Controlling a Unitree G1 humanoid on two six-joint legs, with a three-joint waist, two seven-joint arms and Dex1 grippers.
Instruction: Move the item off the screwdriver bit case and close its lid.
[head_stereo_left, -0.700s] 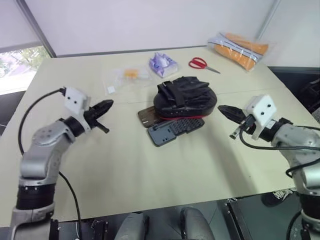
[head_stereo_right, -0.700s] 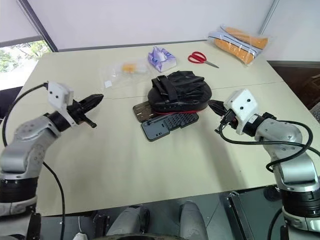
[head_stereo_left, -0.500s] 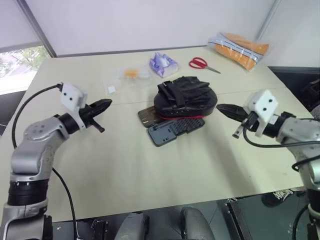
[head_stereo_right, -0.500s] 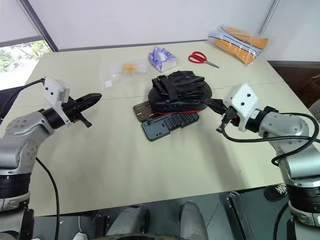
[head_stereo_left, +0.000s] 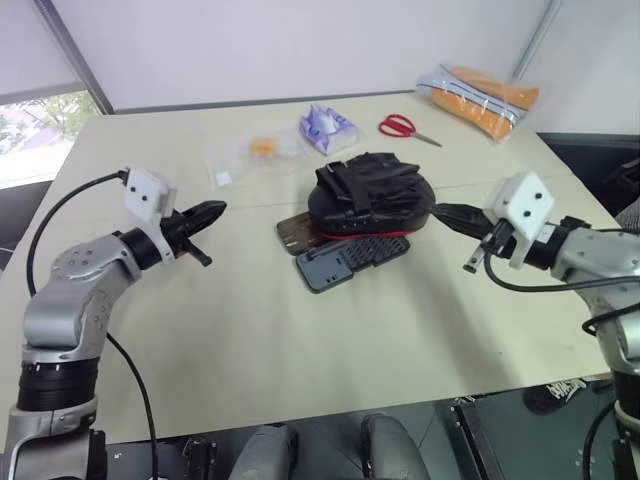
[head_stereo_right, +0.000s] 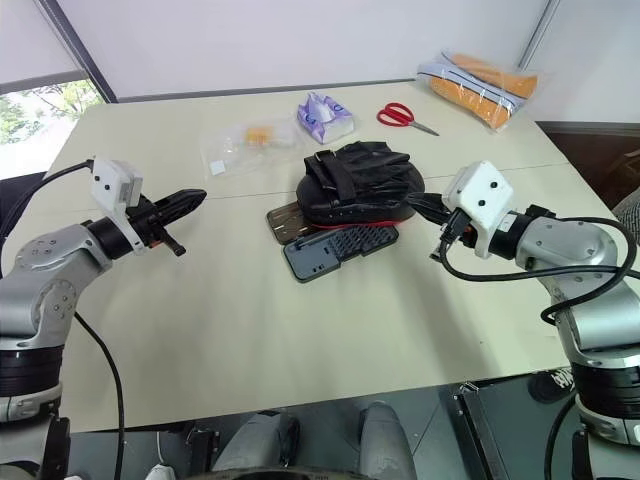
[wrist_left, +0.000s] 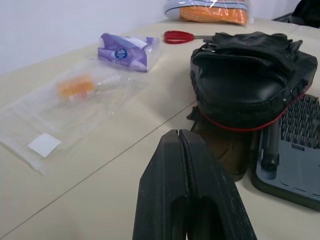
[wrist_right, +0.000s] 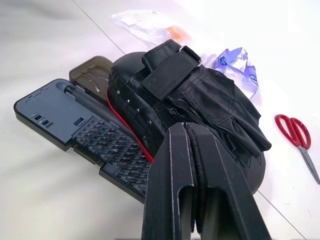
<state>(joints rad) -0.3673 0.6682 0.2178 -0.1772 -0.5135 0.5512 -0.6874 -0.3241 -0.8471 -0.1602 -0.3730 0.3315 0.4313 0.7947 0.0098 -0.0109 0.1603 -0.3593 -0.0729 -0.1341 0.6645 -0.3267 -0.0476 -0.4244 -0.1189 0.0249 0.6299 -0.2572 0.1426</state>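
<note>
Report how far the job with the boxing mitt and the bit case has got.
Nothing is done yet. The large black padded boxing mitt with a red rim lies on the open grey-blue bit case, covering most of its smoky brown lid. In hand: the right gripper, shut, sits beside the mitt; the left gripper, shut, is apart. Left: move the mitt, close the lid.

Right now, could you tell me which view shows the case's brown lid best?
The left wrist view: the lid lies open near the camera, half under the mitt. The eye views show it small; the right wrist view shows one corner.

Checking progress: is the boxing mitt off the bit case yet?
No, the boxing mitt lies across the open bit case, covering its brown lid.
</note>
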